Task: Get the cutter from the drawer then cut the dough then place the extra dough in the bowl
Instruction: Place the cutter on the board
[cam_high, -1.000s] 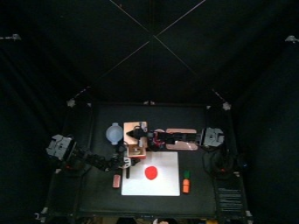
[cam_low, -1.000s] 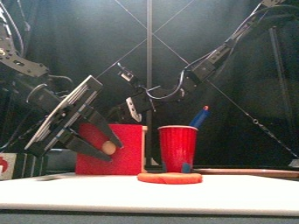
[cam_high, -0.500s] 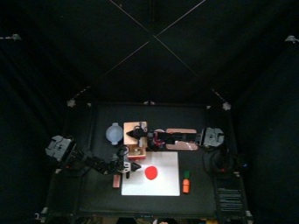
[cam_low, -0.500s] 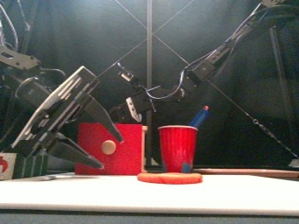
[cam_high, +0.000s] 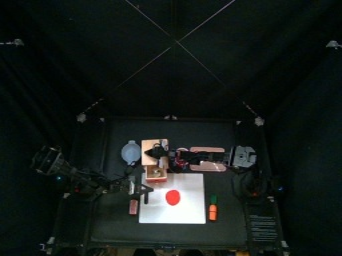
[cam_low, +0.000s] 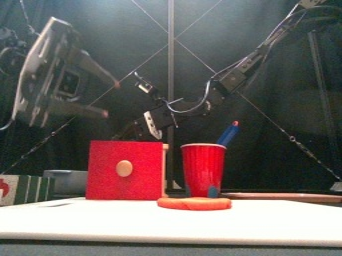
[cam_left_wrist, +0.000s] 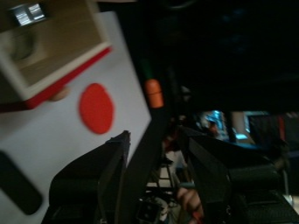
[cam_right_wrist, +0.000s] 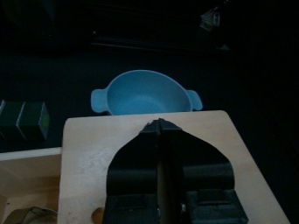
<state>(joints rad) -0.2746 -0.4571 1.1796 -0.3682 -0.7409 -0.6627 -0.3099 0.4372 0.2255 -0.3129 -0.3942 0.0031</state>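
Dough (cam_high: 171, 196) lies whole on board (cam_high: 197, 188) near the counter's front edge. Cutter unseen, bowl (cam_right_wrist: 142, 92) empty, so nearly everything remains. Left claw (cam_left_wrist: 158, 149) spread, holding nothing; right claw (cam_right_wrist: 159, 125) pressed together over box (cam_right_wrist: 87, 149).

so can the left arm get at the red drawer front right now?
Probably yes. The left gripper hangs high to the left with its jaws open, and nothing stands before the red drawer front. The right gripper sits shut over the wooden box, above its top and behind that face.
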